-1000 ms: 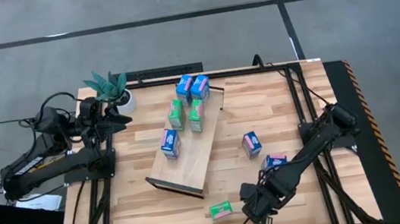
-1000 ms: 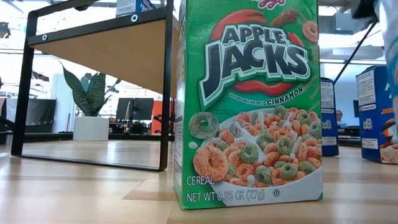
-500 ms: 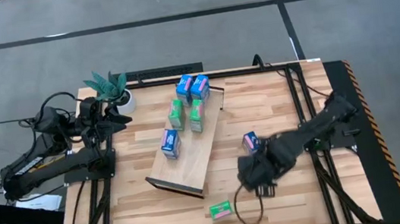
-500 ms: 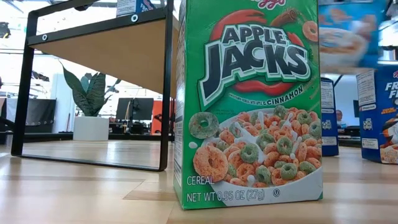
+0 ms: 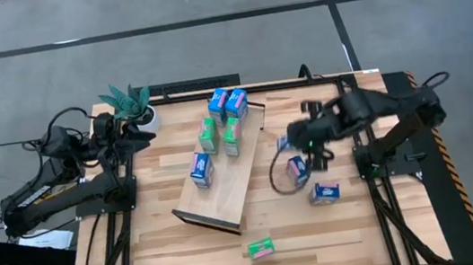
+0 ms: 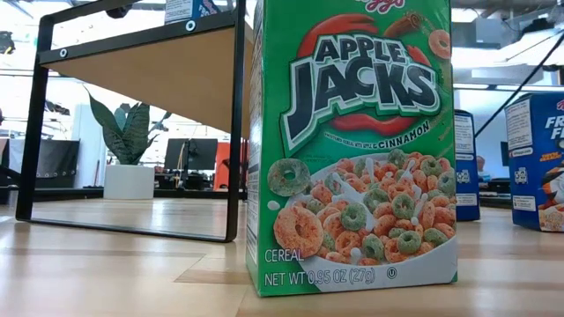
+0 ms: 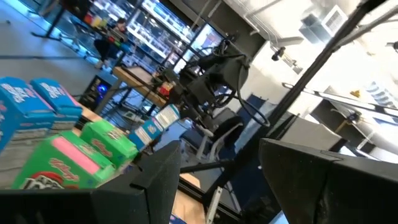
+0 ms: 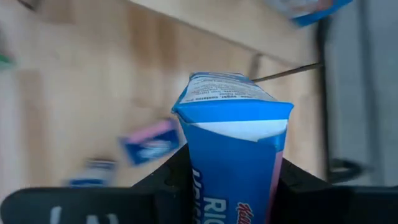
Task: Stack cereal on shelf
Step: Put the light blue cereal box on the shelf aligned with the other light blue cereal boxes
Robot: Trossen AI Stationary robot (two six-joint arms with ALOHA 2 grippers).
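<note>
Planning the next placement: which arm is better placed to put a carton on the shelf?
Right. The right gripper is shut on a blue carton and hangs just beside the shelf. The left gripper waits at the table's far left edge near the plant.

Right gripper (image 5: 296,139) raised at 3 o'clock, fingers clamped on load; left gripper (image 5: 145,136) parked at 9 o'clock, fingers apart
</note>
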